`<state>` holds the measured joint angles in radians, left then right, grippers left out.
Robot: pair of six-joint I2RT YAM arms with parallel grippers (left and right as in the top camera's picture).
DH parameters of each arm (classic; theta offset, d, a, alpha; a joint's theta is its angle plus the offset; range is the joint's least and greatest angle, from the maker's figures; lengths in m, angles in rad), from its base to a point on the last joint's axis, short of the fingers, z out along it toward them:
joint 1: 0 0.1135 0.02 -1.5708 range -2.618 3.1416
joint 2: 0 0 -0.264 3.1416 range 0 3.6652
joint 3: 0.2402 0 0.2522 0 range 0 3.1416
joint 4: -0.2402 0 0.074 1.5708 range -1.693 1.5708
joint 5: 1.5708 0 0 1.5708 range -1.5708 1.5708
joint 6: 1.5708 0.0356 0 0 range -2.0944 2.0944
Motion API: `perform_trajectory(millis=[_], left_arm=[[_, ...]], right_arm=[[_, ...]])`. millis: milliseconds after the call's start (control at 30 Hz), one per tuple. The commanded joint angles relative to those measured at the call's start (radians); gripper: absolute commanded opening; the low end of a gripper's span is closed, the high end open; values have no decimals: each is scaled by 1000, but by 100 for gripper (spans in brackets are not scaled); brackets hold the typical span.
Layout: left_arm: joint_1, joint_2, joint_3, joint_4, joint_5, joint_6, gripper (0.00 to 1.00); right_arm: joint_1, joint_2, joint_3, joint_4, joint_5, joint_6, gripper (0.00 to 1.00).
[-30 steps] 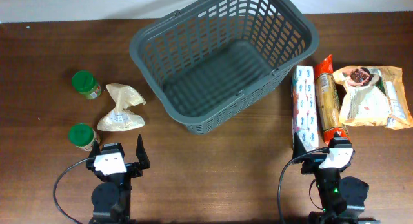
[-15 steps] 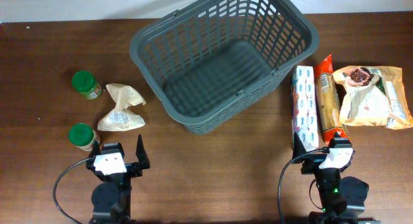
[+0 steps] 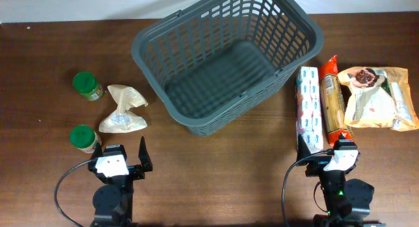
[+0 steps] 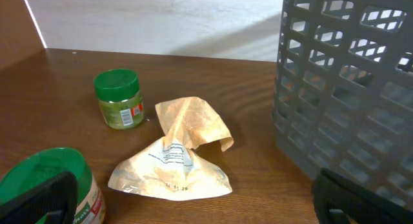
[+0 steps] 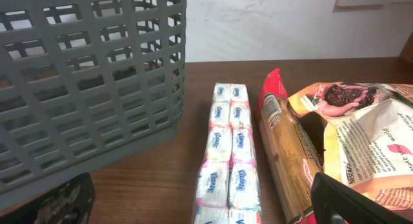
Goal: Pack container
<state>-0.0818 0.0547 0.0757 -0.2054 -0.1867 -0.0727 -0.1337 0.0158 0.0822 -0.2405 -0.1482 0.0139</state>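
Observation:
The dark grey lattice basket (image 3: 152, 75) stands empty at the table's back centre, turned at an angle. It fills the right of the left wrist view (image 4: 348, 88) and the left of the right wrist view (image 5: 90, 75). My left gripper (image 3: 121, 153) is open and empty near the front edge, in front of a beige pouch (image 3: 123, 109); its jaws stand wide apart (image 4: 200, 208). My right gripper (image 3: 324, 148) is open and empty (image 5: 206, 208), well above the near end of a tissue pack (image 5: 227, 159).
Two green-lidded jars (image 3: 86, 84) (image 3: 84, 137) stand left of the pouch; the nearer one (image 4: 51, 185) is beside my left finger. Right of the basket lie the tissue pack (image 3: 309, 109), a long pasta packet (image 3: 332, 99) and a yellow Nescafe bag (image 3: 376, 96).

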Motion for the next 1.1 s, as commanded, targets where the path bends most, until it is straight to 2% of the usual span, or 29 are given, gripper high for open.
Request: perform_trajectory(millis=[0,133,233,467,633,733,833,933,1067], left_arm=[[6,-10,-8,-7,74,-2,99],[6,-10,-8,-12,254,-3,99],[6,-10,1,-25,325,-3,99],[6,-3,136,-201,333,-3,99],[6,92,330,-292,329,-3,99],[6,215,478,-370,329,-3,99],[6,368,651,-470,327,-2,99],[6,535,846,-574,322,-2,99],[6,750,1147,-694,322,-2,99]], right_arm=[[9,-10,-6,-5,-5,-5,99],[9,-10,-6,-4,-5,-5,99],[9,-10,-5,-2,-11,-5,99],[9,-10,54,-80,-212,-6,99],[9,20,189,-237,-215,-6,99],[9,99,356,-396,-214,-23,99],[9,225,558,-558,-203,-130,99],[9,384,789,-711,-150,-215,99],[9,638,1137,-933,-102,-218,99]])
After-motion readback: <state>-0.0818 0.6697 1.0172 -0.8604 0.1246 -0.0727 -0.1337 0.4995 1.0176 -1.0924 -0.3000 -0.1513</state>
